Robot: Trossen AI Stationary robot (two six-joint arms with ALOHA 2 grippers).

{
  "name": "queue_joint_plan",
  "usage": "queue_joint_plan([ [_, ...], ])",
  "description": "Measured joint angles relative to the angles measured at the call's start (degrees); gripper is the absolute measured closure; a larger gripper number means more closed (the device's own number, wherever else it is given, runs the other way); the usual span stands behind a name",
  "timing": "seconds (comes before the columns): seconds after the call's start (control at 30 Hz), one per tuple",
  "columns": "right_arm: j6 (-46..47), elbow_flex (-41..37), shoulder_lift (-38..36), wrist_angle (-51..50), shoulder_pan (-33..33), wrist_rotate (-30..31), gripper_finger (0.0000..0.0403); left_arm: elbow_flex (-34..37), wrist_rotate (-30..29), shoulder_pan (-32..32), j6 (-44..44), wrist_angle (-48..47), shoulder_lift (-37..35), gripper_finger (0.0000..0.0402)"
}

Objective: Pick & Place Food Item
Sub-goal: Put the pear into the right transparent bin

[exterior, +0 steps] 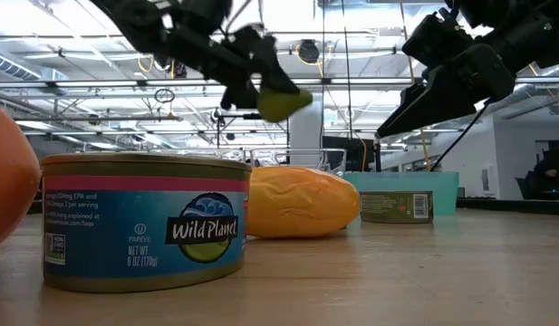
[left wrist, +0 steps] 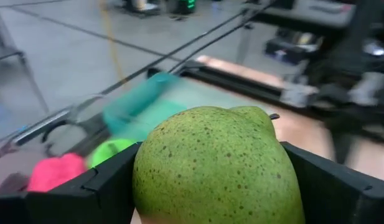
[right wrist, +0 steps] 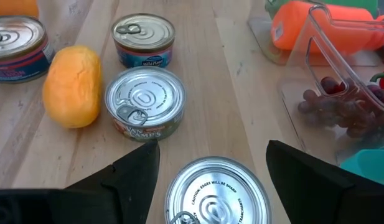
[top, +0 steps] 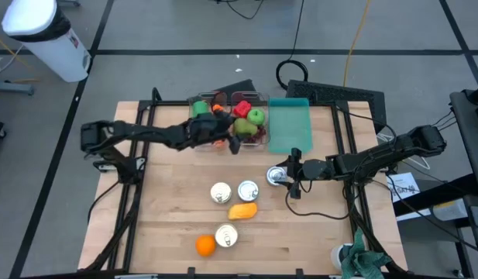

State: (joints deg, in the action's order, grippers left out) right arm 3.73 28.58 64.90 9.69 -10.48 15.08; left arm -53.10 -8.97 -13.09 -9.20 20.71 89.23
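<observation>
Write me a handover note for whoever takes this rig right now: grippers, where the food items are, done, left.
Left gripper: holds a green pear over the clear bin.
Right gripper: open, hovering over a can near the teal tray.
Bin: fruit already inside, including a green apple.
Left on table: three more cans, yellow fruit, orange.
Not yet done: pear release.

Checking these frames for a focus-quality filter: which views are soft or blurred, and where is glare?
Left wrist view: the green pear between the left gripper fingers is sharp, while the teal tray and floor behind are blurred. Low view: the near tuna can is crisp, the orange at the edge soft, ceiling lights bright. Right wrist view: sharp, mild glare on the can lid.
</observation>
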Motion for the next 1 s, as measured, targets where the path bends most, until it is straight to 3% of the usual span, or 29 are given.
queue_joint_plan([
  [0.23,-0.05,0.00,0.00,0.57,0.00,-0.01,0.0126,-2.61,-0.60,-5.02,-0.46,0.41,8.78,0.0051],
  [0.4,-0.25,0.00,0.00,0.62,0.00,-0.10,0.0126,-4.19,-0.74,-7.29,-7.23,0.38,13.07,0.0034],
  [1.0,-0.35,0.00,0.00,0.35,-0.02,-0.18,0.0126,-4.39,2.33,-6.54,-4.41,0.57,13.55,0.0029],
])
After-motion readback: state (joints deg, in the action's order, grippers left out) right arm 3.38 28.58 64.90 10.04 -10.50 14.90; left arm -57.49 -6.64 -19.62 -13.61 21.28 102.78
